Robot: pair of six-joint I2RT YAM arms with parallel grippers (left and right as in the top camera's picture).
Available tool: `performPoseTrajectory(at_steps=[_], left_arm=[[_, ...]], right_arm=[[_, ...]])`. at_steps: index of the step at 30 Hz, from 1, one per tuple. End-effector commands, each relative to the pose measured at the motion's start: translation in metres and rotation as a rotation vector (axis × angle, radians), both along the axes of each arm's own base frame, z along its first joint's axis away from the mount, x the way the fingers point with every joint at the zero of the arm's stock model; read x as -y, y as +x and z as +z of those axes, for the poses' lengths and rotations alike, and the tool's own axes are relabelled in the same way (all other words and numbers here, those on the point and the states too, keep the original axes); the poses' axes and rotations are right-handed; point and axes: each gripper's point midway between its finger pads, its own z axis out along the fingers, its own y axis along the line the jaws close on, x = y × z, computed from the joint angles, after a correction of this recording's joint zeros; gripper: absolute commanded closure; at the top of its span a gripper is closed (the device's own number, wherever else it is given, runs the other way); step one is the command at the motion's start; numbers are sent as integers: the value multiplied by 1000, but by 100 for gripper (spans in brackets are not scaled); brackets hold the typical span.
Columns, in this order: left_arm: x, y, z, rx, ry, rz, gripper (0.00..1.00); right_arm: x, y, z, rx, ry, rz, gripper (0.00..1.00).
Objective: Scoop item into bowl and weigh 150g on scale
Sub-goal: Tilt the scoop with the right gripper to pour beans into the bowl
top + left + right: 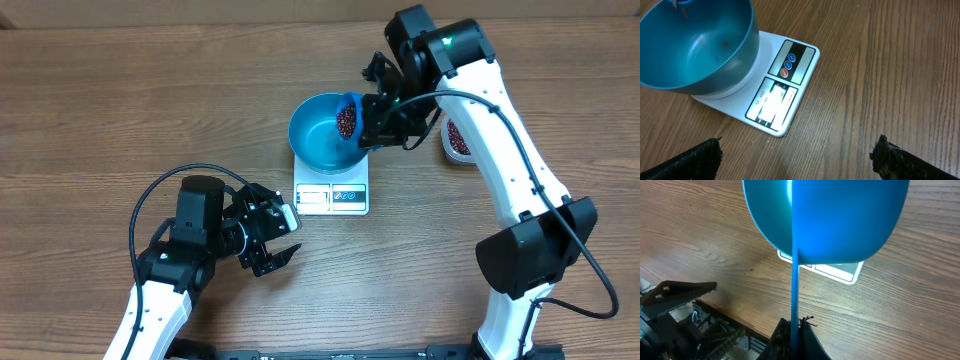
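Beans (346, 121) fill the scoop (348, 112), a red-brown heap held over the right rim of the bowl (318, 135); more of them lie in a tub (457, 140) far right, half hidden behind the right arm.

At the lower left the left gripper (285, 238) hangs over bare table (120, 110) with its jaws wide apart, holding nothing. It stands near the scale's front left corner without touching it. Its wrist view shows both dark fingertips (692, 161) at the bottom edge, with wood between them.

In the middle the scale (332, 192) lies flat, display and buttons toward the front. The bowl sits on its platform and overhangs the back edge. In the left wrist view the bowl's inside looks almost bare, with one or two small red specks near the bottom.

To the right, the right gripper (374, 120) is clamped on the scoop's handle (794, 295), which its wrist view shows edge-on as a thin blue strip. The scoop's blue underside fills the top of that view, and a corner of the scale shows beneath it.
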Motion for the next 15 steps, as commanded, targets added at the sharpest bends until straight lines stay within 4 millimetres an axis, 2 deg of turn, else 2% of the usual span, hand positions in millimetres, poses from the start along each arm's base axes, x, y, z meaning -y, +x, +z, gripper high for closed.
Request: performPoseTrajectory(at_steps=[1, 15], left_arm=[[1, -2, -2, -2, -2, -17, 0], [1, -2, -2, -2, -2, -17, 0]], right_arm=[[-5, -1, 27, 88, 12, -7, 96], [-3, 2, 20, 132, -100, -35, 96]])
